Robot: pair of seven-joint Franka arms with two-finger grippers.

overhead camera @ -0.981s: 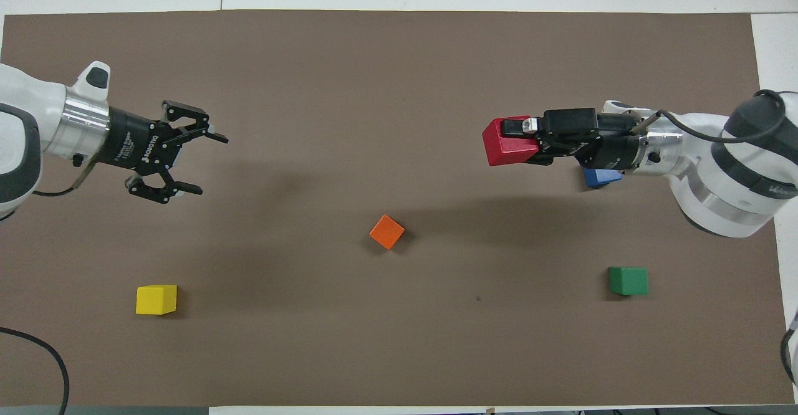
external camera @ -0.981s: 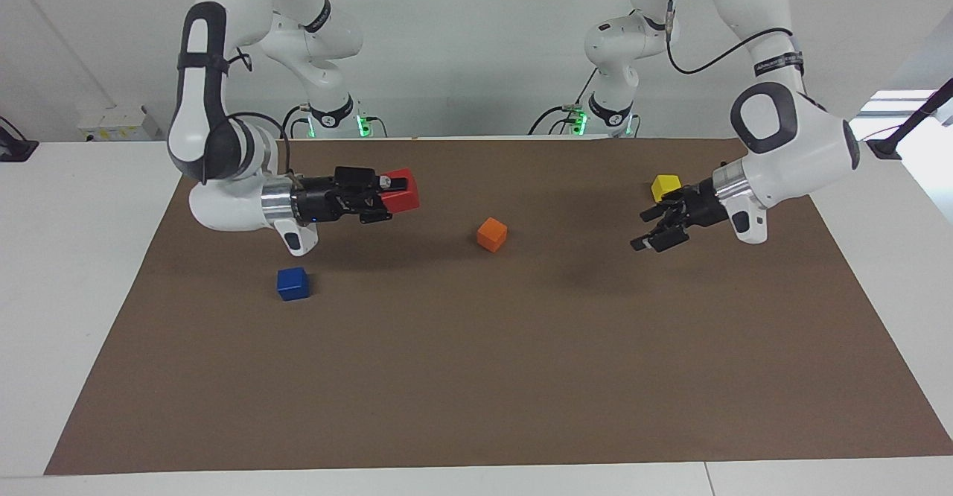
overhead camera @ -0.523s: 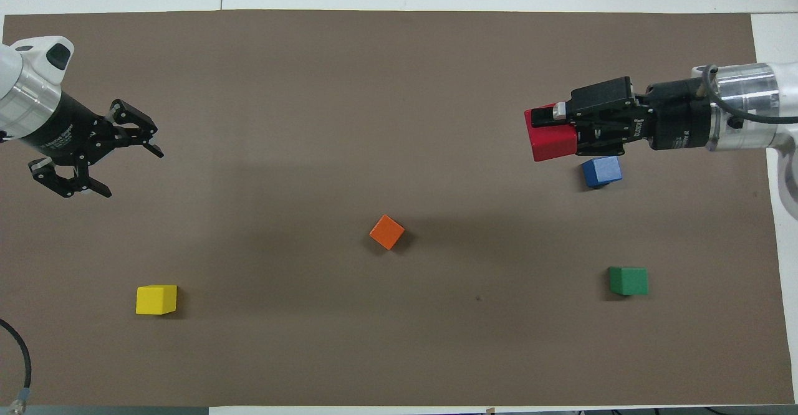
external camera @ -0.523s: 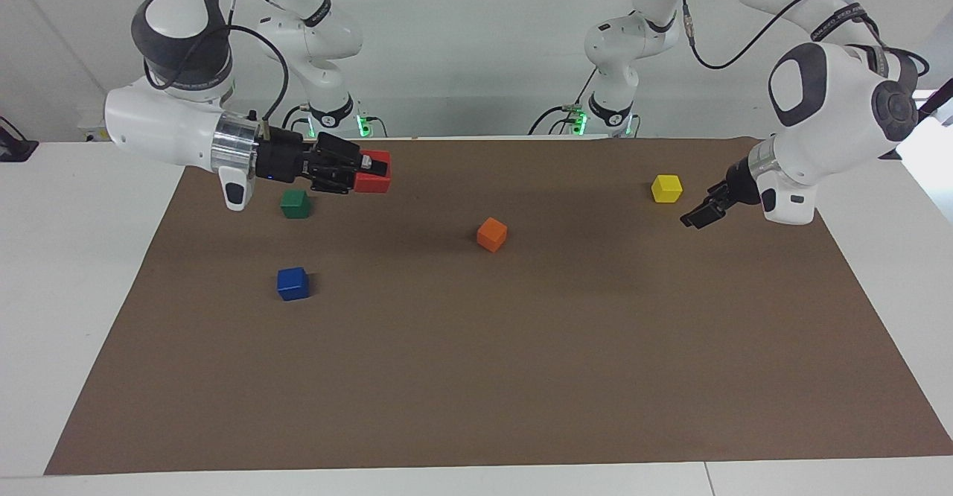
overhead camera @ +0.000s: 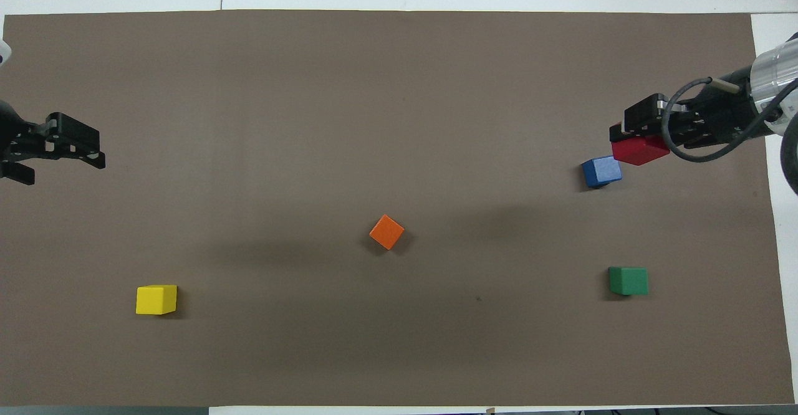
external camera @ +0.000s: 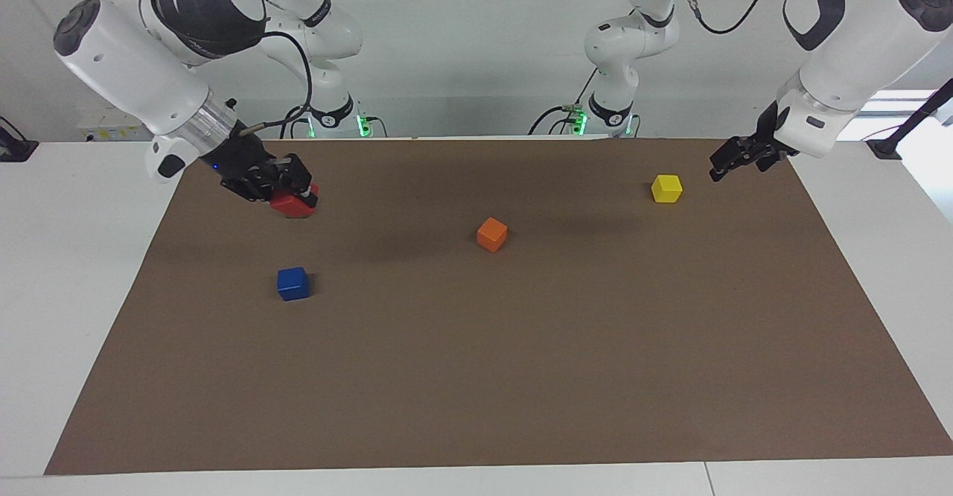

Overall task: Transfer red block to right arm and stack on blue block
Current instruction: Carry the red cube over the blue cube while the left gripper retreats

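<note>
While my right gripper [external camera: 294, 196] clamps the red block [external camera: 292, 204] airborne, blue block [external camera: 293, 284] sits just beside; left gripper [external camera: 733, 161] open at mat's [external camera: 521, 377] edge.

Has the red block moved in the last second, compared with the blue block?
Yes. Held in the right gripper, the red block has swung toward the right arm's end of the table, past the blue block, which stayed put.

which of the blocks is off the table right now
The red block: the right hand grips it in the air near the blue block. The blue, orange, yellow and green blocks all sit on the mat.
</note>
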